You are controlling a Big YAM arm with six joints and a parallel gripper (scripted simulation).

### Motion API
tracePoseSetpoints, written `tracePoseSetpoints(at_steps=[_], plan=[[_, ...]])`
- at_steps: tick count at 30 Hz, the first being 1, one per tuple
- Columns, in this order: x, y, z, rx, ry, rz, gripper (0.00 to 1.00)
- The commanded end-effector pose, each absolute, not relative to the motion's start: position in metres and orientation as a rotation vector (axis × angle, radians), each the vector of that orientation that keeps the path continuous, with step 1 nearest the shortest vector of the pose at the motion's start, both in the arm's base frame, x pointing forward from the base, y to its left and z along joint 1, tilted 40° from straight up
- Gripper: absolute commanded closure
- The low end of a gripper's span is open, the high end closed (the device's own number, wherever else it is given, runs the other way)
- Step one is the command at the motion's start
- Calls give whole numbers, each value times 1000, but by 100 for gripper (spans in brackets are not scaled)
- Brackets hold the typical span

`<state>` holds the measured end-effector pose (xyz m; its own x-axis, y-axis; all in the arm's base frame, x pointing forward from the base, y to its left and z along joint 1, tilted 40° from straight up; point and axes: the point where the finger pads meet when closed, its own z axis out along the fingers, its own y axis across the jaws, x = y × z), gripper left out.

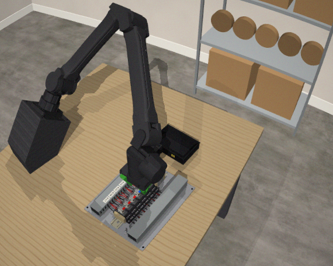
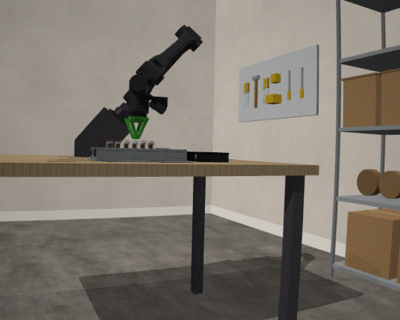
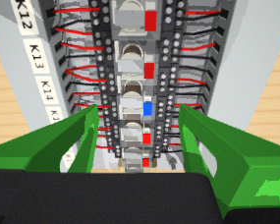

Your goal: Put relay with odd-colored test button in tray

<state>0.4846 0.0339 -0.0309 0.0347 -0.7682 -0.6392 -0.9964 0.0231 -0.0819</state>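
Observation:
A row of relays sits in sockets on a grey panel (image 1: 161,221) (image 2: 137,154) on the bench. One relay (image 3: 133,103) (image 1: 138,192) (image 2: 135,143) has a blue test button (image 3: 147,108); the others, such as one (image 3: 132,64) further along the row, have red buttons. My gripper (image 3: 139,111) (image 2: 137,136) is open and empty. It points down just above the row, with its green fingers on either side of the blue-button relay and clear of it. The black tray (image 1: 190,151) (image 2: 208,156) stands open side up on the bench just behind the panel.
Grey wiring ducts (image 1: 161,204) with K labels (image 3: 45,90) flank the relay row, with red and black wires between. The arm's black base (image 1: 35,134) stands at the bench's left. A metal shelf (image 1: 252,58) with boxes stands off the bench at the back right.

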Motion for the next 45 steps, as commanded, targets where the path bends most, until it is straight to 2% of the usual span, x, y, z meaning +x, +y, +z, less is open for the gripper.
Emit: tracePoseSetpoints(at_steps=[1, 45], plan=[[487, 20, -31, -1762, 1796, 541, 41], [488, 25, -28, -1778, 1777, 533, 41]])
